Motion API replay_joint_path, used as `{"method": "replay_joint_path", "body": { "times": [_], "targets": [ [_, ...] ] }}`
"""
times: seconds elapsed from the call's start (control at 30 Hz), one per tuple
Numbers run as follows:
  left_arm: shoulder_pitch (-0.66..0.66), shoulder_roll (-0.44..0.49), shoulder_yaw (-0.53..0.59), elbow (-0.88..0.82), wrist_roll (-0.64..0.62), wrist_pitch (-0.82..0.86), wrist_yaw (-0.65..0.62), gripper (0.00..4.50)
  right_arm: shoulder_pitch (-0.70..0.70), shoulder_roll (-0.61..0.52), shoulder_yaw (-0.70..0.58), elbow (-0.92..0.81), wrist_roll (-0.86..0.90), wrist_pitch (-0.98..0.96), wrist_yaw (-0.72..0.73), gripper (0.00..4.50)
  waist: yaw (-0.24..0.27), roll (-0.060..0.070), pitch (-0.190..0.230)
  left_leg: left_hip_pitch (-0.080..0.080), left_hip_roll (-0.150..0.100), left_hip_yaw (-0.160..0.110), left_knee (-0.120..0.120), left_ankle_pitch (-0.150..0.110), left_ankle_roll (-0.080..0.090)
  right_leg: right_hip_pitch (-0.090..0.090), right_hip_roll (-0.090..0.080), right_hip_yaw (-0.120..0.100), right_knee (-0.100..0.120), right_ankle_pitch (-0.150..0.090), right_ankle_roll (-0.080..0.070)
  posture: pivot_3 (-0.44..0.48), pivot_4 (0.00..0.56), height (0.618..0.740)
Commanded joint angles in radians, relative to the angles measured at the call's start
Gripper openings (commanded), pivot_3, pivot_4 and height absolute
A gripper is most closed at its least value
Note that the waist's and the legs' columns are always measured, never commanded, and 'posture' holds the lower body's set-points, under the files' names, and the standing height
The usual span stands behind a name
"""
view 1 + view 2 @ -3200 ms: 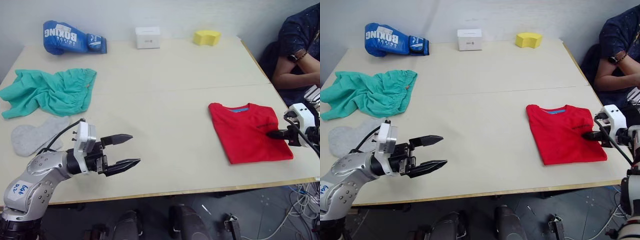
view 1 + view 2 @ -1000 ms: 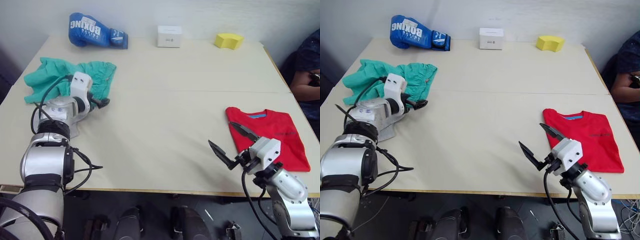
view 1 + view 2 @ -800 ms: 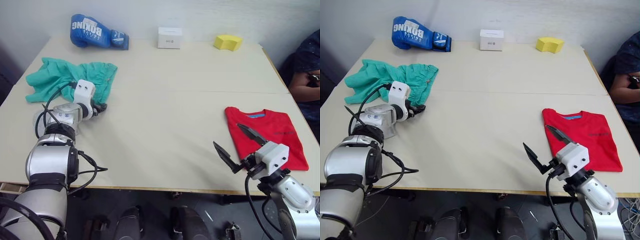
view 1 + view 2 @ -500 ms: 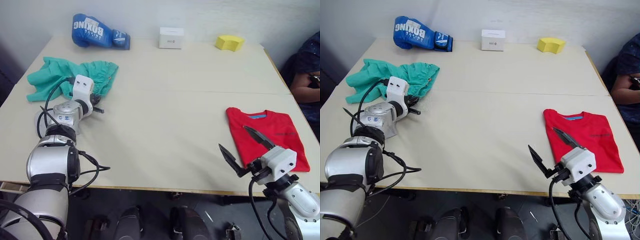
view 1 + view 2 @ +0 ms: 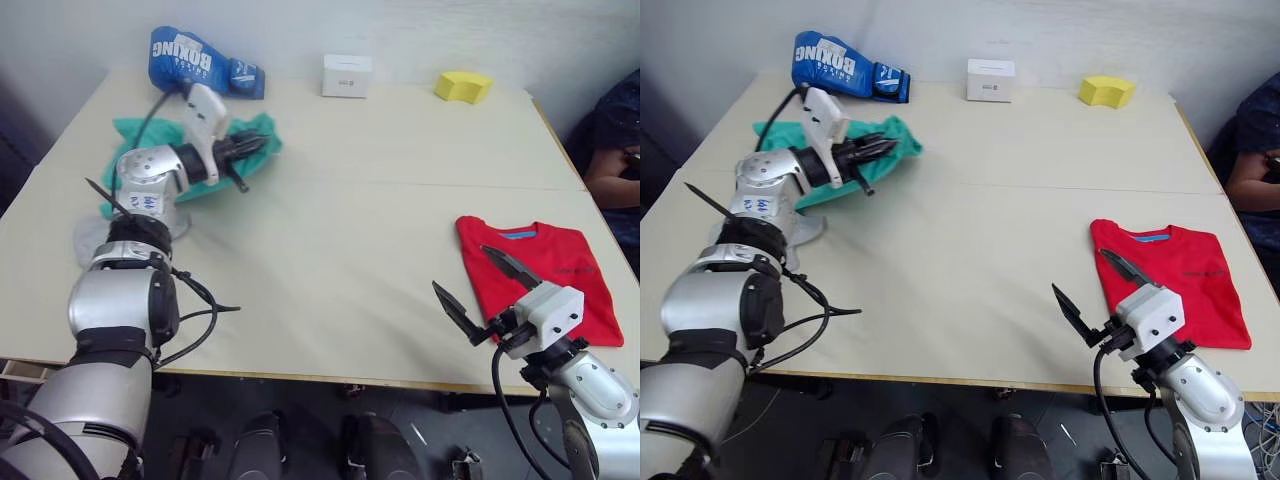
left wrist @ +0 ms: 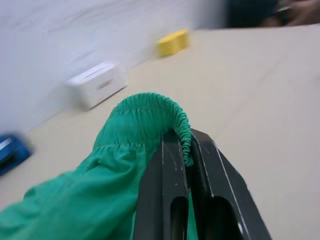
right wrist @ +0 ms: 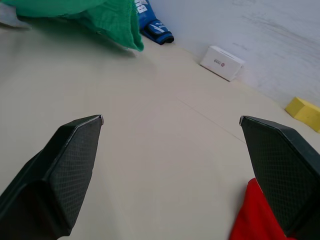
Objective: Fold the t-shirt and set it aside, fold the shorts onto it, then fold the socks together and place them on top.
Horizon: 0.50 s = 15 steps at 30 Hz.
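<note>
We find the left gripper [image 5: 880, 148] clamped on the gathered waistband of the shorts [image 5: 895, 135]; in its wrist view the two black fingers [image 6: 170, 195] stand pressed together with the elastic edge pinched between them. The gripper sits in the upper left of the head views, raised above the table [image 5: 970, 230], and the teal cloth trails back from its tips toward the left edge of the frame, bunched under and behind the arm.

We find the right gripper [image 5: 1087, 283] in the lower right of the head views, its jaws spread wide and holding nothing. Its wrist view shows both fingers [image 7: 60, 165] far apart with bare tabletop between them. It hovers near the front edge of the table, just beside the lower left corner of the t-shirt [image 5: 1180, 280].

The t-shirt lies folded flat in a rough rectangle at the right of the frame, collar with blue lining toward the far side. We note a patch of light grey sock [image 5: 88, 238] at the left edge, mostly hidden by the left arm; we cannot tell whether both socks lie there.

Along the top of the frame stand a blue boxing glove [image 5: 840, 65] at upper left, a small white box [image 5: 990, 79] at top centre and a yellow sponge [image 5: 1106, 91] to its right. A person's arm [image 5: 1250, 165] shows at the right edge.
</note>
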Motion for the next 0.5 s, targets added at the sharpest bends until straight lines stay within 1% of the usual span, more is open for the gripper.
{"method": "replay_joint_path", "body": {
  "times": [0.03, 0.1, 0.17, 0.2, 0.3, 0.33, 0.37, 0.4, 0.5],
  "targets": [
    [0.053, -0.038, -0.032, -0.222, -0.084, 0.051, -0.165, 0.06, -0.025, -0.019, -0.009, 0.016, 0.005, -0.023, 0.024, 4.50, -0.005, 0.000, 0.000, 0.001, 0.000, 0.000, 0.000, 0.000, 0.000, 0.000, 0.000, 0.001, 0.000, 0.000, 0.000, 0.000, 0.150, 0.740],
    [0.135, -0.077, -0.079, -0.402, -0.119, 0.145, -0.218, 0.06, -0.043, -0.026, -0.010, 0.036, 0.009, -0.024, 0.036, 4.50, -0.006, 0.000, 0.000, 0.003, 0.000, 0.002, 0.000, 0.000, 0.000, 0.000, 0.001, 0.004, 0.003, -0.001, 0.000, 0.000, 0.150, 0.740],
    [0.231, -0.123, -0.132, -0.578, -0.136, 0.246, -0.200, 0.06, -0.059, -0.031, -0.008, 0.060, 0.010, -0.027, 0.051, 4.50, -0.004, 0.000, 0.000, 0.007, 0.001, 0.002, -0.001, 0.000, -0.001, 0.001, 0.001, 0.008, 0.004, -0.001, 0.001, 0.000, 0.150, 0.740],
    [0.282, -0.142, -0.164, -0.646, -0.128, 0.265, -0.191, 0.06, -0.064, -0.032, -0.004, 0.071, 0.007, -0.028, 0.059, 4.50, -0.004, 0.000, 0.000, 0.010, 0.000, 0.002, -0.001, 0.000, 0.000, 0.002, 0.001, 0.011, 0.006, -0.002, 0.001, 0.000, 0.150, 0.740],
    [0.410, -0.173, -0.270, -0.754, -0.052, 0.273, -0.148, 0.06, -0.068, -0.038, 0.004, 0.090, -0.004, -0.032, 0.075, 4.50, -0.005, 0.000, 0.000, 0.014, 0.001, 0.002, -0.001, 0.000, 0.000, 0.005, 0.000, 0.023, 0.006, -0.002, 0.002, 0.000, 0.150, 0.740],
    [0.448, -0.167, -0.312, -0.780, -0.024, 0.316, -0.143, 0.06, -0.068, -0.040, 0.006, 0.090, -0.009, -0.029, 0.075, 4.50, -0.005, 0.000, 0.000, 0.015, 0.001, 0.003, -0.002, 0.000, 0.000, 0.005, 0.000, 0.025, 0.006, -0.002, 0.002, 0.000, 0.150, 0.740],
    [0.486, -0.140, -0.369, -0.810, 0.007, 0.385, -0.170, 0.06, -0.068, -0.042, 0.009, 0.088, -0.014, -0.025, 0.075, 4.50, -0.006, 0.000, 0.000, 0.015, 0.001, 0.003, -0.001, 0.000, 0.000, 0.005, 0.000, 0.026, 0.006, -0.002, 0.002, 0.000, 0.150, 0.740],
    [0.523, -0.126, -0.404, -0.827, 0.024, 0.351, -0.189, 0.29, -0.067, -0.044, 0.010, 0.085, -0.019, -0.021, 0.074, 4.50, -0.010, 0.001, 0.000, 0.015, 0.002, 0.003, -0.001, -0.001, 0.000, 0.004, 0.000, 0.027, 0.006, -0.002, 0.002, 0.000, 0.150, 0.740],
    [0.611, -0.136, -0.391, -0.902, -0.003, 0.345, -0.124, 1.14, -0.055, -0.075, 0.019, 0.067, -0.038, -0.003, 0.092, 4.50, -0.015, 0.001, -0.001, 0.016, 0.003, 0.004, -0.002, -0.001, -0.001, 0.004, -0.001, 0.029, 0.006, -0.002, 0.001, 0.000, 0.150, 0.740]
  ]
}}
